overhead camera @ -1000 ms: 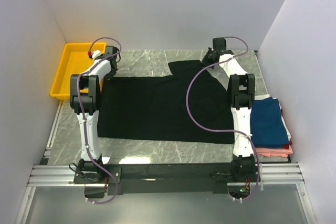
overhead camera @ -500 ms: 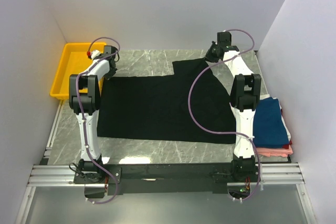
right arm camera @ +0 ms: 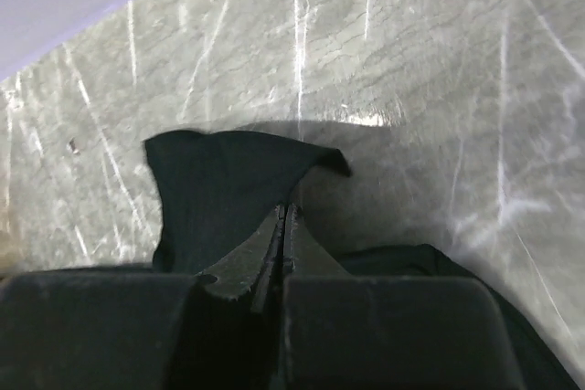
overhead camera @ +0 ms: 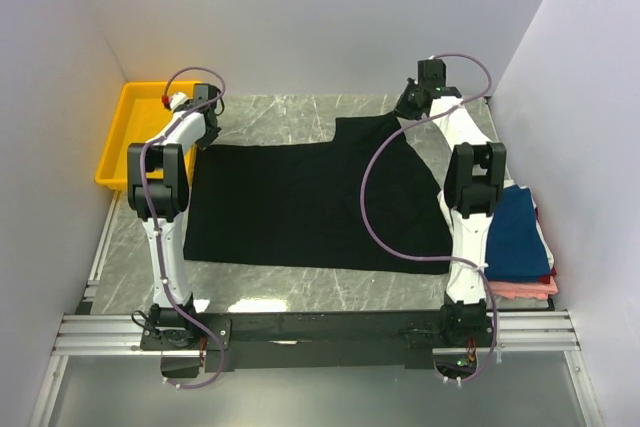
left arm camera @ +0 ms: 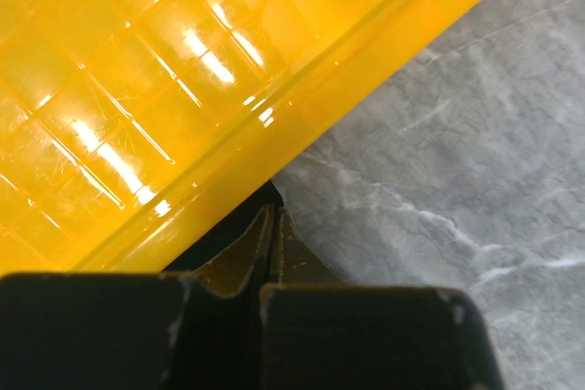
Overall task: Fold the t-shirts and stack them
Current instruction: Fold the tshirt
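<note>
**Item 1: black t-shirt** (overhead camera: 310, 202). Location: spread flat across the middle of the marble table (overhead camera: 290, 287), one layer, not yet folded. The far right corner is drawn out towards the back wall. Handling, by my estimate: light, limp and thin. It has no stiffness to push against, so it will sag and trail from any point I lift. It should drag over the stone with some friction, not slide freely. Best hold: the corners and hems at the far edge, both at once, so the cloth stays taut between my two arms and folds in a straight line.

**Item 2: right gripper** (right arm camera: 285, 212). Jaws pressed together with no gap showing, pinching a small flap of the black cloth at the far right corner. The flap stands up off the table ahead of my tips.

**Item 3: left gripper** (left arm camera: 273, 218). Jaws closed flat against each other, just beside the rim of the yellow tray (left arm camera: 137, 70). A sliver of dark cloth shows at the tips, which I take for the shirt's far left corner.

**Item 4: finished stack.** It sits at the right edge of the table, near my right arm's base. A navy t-shirt (overhead camera: 515, 232) is on top and a pink t-shirt (overhead camera: 520, 289) shows below. Both lie folded and apart from my grippers
</note>
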